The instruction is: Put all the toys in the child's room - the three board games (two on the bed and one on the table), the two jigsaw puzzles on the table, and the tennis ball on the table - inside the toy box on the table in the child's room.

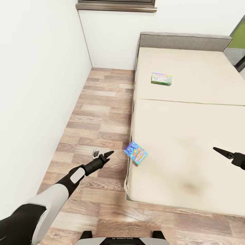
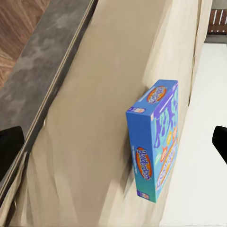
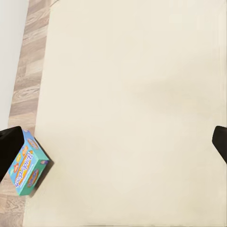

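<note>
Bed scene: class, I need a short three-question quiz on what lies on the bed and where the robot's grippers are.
1. True or false: the blue box lies at the bed's edge, near the left gripper.
2. Multiple choice: the green box lies (A) on the floor, (B) farther up the bed, toward the headboard, (C) in a gripper.
3. Fill in: the right gripper hovers above the ____.

Key: 1 true; 2 B; 3 bed.
</note>
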{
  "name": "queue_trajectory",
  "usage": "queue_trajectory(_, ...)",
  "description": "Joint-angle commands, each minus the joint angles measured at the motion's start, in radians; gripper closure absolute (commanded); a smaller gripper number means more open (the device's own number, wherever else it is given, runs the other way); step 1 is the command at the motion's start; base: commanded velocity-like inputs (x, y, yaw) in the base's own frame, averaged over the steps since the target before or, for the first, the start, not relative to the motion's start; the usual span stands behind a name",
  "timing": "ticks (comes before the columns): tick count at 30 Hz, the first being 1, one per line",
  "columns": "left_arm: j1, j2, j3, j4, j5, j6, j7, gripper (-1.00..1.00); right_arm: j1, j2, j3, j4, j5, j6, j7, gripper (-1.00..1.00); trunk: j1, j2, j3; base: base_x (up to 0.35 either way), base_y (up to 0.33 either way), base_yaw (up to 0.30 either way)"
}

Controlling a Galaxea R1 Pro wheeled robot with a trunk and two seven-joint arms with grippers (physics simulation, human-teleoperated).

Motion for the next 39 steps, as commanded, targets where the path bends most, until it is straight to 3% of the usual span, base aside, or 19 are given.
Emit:
queue_trajectory(1,0.0,0.0,-0.004,0.0,0.01,0.009,-0.001,-1.0,-0.001,0.0,-0.001,0.0,-0.005,0.007,0.0,-1.0,0.0,0.0,0.0,0.0,0.0,-0.237)
queue_trajectory(14,0.001,0.0,-0.002,0.001,0.012,0.009,0.007,-1.0,-0.001,0.0,-0.001,0.0,-0.005,0.006,0.023,-1.0,0.0,0.0,-0.001,0.0,0.0,-0.193)
queue_trajectory(39,-0.007,0.005,0.002,0.001,0.012,0.007,0.056,-1.0,-0.001,0.001,-0.002,0.0,-0.005,0.006,0.039,-1.0,0.0,0.0,-0.001,0.0,0.0,-0.024)
